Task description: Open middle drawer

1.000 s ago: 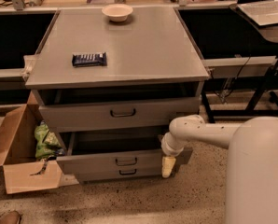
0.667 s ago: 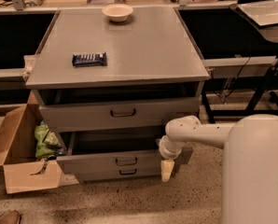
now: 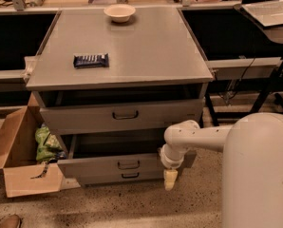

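The grey cabinet [image 3: 132, 51] has three drawers. The middle drawer [image 3: 94, 167] stands pulled out, its dark inside showing above its front, and its small dark loop handle [image 3: 128, 164] is at the centre. The top drawer [image 3: 84, 118] is out a little. The bottom drawer [image 3: 103, 178] is a slim strip below with its own handle. My gripper [image 3: 170, 178] hangs pointing down from the white arm [image 3: 193, 137], at the right end of the middle drawer's front and right of its handle. It holds nothing that I can see.
An open cardboard box [image 3: 18, 151] with a green bag [image 3: 45, 144] stands on the floor, touching the cabinet's left side. A dark snack bar [image 3: 90, 60] and a white bowl [image 3: 119, 12] lie on the cabinet top. Dark desk legs [image 3: 274, 84] and cables are to the right.
My gripper has shifted slightly left and lower beside the middle drawer's right end. The drawer stands about as far out as before.
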`<state>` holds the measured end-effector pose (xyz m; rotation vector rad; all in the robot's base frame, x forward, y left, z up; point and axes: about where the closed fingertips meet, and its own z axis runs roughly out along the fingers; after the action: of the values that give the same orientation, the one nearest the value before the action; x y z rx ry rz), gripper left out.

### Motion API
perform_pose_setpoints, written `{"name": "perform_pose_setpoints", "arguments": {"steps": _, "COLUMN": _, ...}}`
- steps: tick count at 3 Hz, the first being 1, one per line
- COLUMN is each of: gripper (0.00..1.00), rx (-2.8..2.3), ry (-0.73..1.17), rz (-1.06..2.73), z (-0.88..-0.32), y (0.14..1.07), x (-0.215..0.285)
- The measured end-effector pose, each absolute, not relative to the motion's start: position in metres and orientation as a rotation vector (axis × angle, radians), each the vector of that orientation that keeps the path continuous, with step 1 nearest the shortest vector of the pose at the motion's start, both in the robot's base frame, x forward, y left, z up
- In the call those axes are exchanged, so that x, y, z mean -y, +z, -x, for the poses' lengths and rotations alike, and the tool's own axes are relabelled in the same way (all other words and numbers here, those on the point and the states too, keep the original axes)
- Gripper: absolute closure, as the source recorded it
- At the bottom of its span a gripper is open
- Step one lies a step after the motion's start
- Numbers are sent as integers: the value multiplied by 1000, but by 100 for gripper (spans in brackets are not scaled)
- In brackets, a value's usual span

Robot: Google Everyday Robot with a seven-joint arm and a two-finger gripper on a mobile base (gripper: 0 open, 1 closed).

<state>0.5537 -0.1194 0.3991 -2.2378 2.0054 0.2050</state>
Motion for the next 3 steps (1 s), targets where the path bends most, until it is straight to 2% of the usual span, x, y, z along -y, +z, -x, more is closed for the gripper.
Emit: {"name": "perform_pose_setpoints", "arguments": {"steps": 3, "gripper": 85, "rx": -2045, "ry": 197, "rz": 2245, "z": -512, "y": 414, "x": 130}}
